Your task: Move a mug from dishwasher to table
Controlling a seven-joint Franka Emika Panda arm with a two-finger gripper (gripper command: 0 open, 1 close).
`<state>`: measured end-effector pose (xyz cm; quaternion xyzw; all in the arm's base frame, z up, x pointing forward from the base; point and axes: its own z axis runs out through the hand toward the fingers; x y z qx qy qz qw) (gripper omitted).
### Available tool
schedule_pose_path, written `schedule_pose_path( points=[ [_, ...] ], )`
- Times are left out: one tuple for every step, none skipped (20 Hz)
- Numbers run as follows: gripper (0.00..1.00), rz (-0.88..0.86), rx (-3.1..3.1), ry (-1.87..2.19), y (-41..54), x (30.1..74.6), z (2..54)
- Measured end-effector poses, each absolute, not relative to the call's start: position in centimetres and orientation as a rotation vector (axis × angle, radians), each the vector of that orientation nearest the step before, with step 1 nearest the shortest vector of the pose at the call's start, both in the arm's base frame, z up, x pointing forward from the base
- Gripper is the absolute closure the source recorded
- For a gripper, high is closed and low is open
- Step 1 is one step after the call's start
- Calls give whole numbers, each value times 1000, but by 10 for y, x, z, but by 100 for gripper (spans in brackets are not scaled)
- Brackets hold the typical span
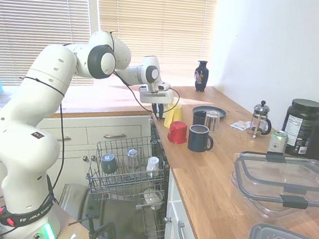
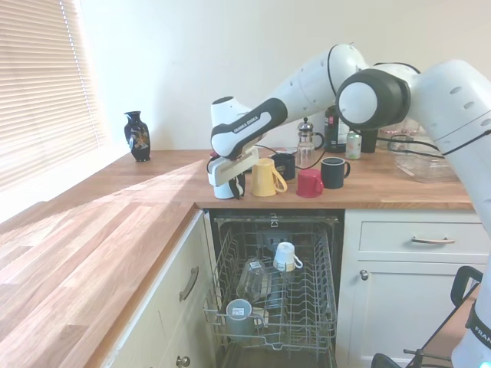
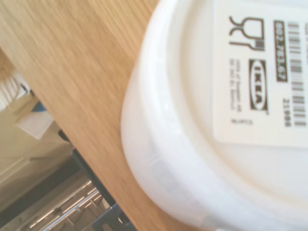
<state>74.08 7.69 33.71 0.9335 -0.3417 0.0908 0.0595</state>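
Observation:
The white mug (image 2: 225, 185) stands upside down on the table (image 2: 115, 230), close to the edge above the open dishwasher (image 2: 272, 299). Its base with a barcode sticker (image 3: 262, 72) fills the wrist view. My gripper (image 2: 228, 188) is directly over and around the mug, just left of a yellow mug (image 2: 265, 178). In the first exterior view the gripper (image 1: 158, 112) hangs beside the yellow mug (image 1: 174, 115) and hides the white mug. The mug appears to rest on the wood.
A red mug (image 1: 177, 132), a dark blue mug (image 1: 199, 138), a glass and a plate stand to the right of the yellow one. The pulled-out rack (image 1: 124, 167) holds a blue-grey mug (image 1: 109, 162), a narrow white cup (image 1: 153, 164) and a glass. Plastic containers (image 1: 283, 182) sit nearer; a vase (image 2: 138, 136) stands far off.

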Motion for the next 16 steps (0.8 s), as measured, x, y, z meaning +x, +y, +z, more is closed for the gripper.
schedule_pose_path(
  points=[
    [0, 267, 2824, -1048, 76, 742, 337],
    [0, 264, 2821, -1054, 75, 742, 337],
    [0, 263, 2819, -1060, 74, 743, 337],
    [0, 262, 2817, -1063, 74, 743, 337],
    [0, 262, 2817, -1064, 74, 743, 337],
    [0, 262, 2816, -1065, 74, 743, 337],
    [0, 262, 2816, -1065, 74, 743, 337],
    [0, 262, 2816, -1065, 73, 743, 337],
    [0, 262, 2815, -1065, 73, 743, 337],
    [0, 264, 2815, -1065, 73, 743, 337],
    [0, 270, 2815, -1067, 72, 743, 337],
    [0, 278, 2816, -1069, 72, 743, 337],
    [0, 287, 2818, -1072, 71, 743, 338],
    [0, 298, 2819, -1076, 70, 743, 338],
    [0, 315, 2823, -1082, 70, 742, 339],
    [0, 337, 2829, -1091, 70, 741, 340]
  ],
)
